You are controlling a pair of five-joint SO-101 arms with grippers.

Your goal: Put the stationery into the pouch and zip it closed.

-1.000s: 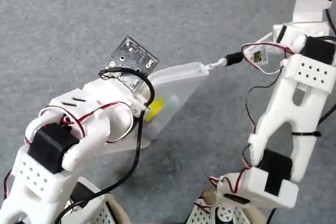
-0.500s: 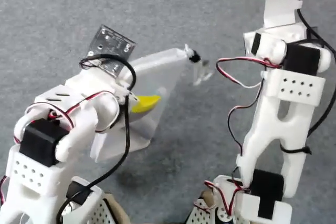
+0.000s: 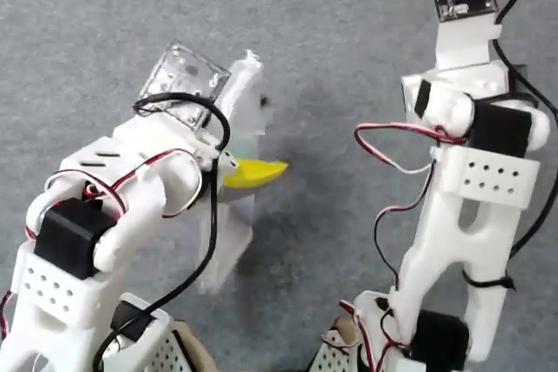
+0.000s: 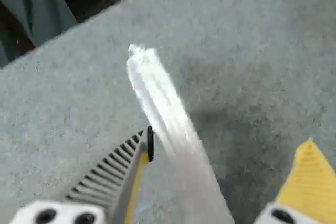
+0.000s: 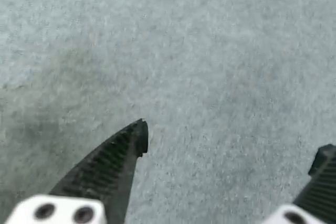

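Note:
The translucent pouch [image 3: 228, 215] stands on edge, blurred, running from beside the left arm's camera board down to the table. In the left wrist view the pouch [image 4: 168, 114] rises between my left gripper's [image 4: 226, 148] fingers, close against the ribbed grey finger [image 4: 113, 169]. The yellow finger [image 4: 310, 169] stands apart from it with bare table between, so this gripper is open. That yellow finger [image 3: 255, 172] sticks out to the right of the pouch in the high view. My right gripper [image 5: 231, 150] hangs open over bare table, holding nothing. What is inside the pouch cannot be made out.
The right arm [image 3: 475, 154] stands upright at the right side, well away from the pouch. Grey felt table [image 3: 331, 58] stretches between the two arms and toward the back edge. Both arm bases crowd the front edge.
The right gripper let go of the zipper pull and drew back to the right. The pouch swung from lying flat to standing on edge as the left gripper turned and its yellow finger opened outward.

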